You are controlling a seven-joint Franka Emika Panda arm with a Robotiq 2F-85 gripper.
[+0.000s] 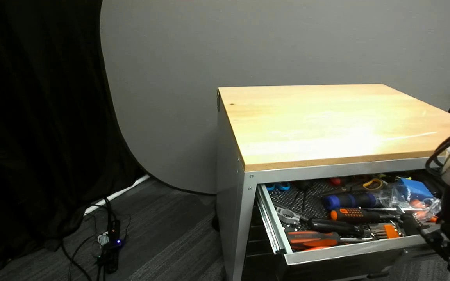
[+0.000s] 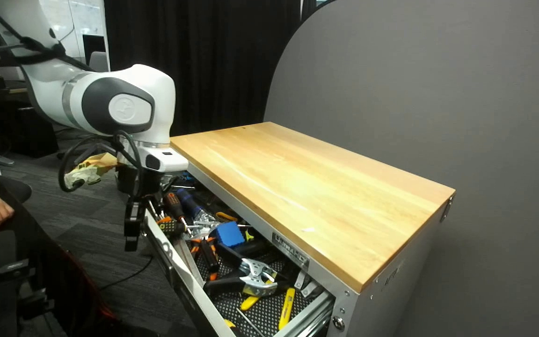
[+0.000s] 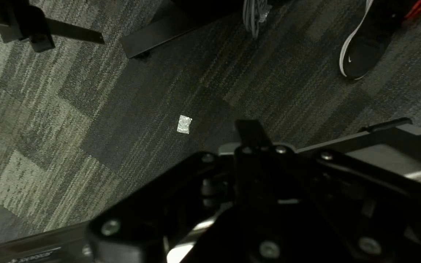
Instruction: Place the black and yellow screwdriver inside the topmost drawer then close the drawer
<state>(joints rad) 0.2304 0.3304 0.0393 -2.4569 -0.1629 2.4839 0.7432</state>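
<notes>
And the end effector (image 2: pixel 132 243) is hanging out beyond the front edge of the tabletop (image 2: pixel 297 187), lower than the wood, its fingers sitting together and gripping nothing that is showing! Under that same edge the topmost drawer (image 1: pixel 354 250) is jutting open, and just inside its front rim, somewhere between the tabletop's two front corners, the black and yellow screwdriver (image 2: pixel 171 228) is lying among the other tools (image 1: pixel 348 215). So the placing is looking done; only the closing is waiting. Why hovering so low and so far out, with the wrist view showing carpet (image 3: pixel 152 84) below? It is probably seeking the outer face of the drawer front, where joined fingers would be serving as a blunt pusher toward the cabinet (image 1: pixel 229 183); whether they are touching that face, I cannot tell. The spring clamp (image 2: pixel 258 276) is lying bulkily toward the nearer front corner in an exterior view, and anything riding high could be catching under that front edge, so this is probably calling for a straight, gentle push.
</notes>
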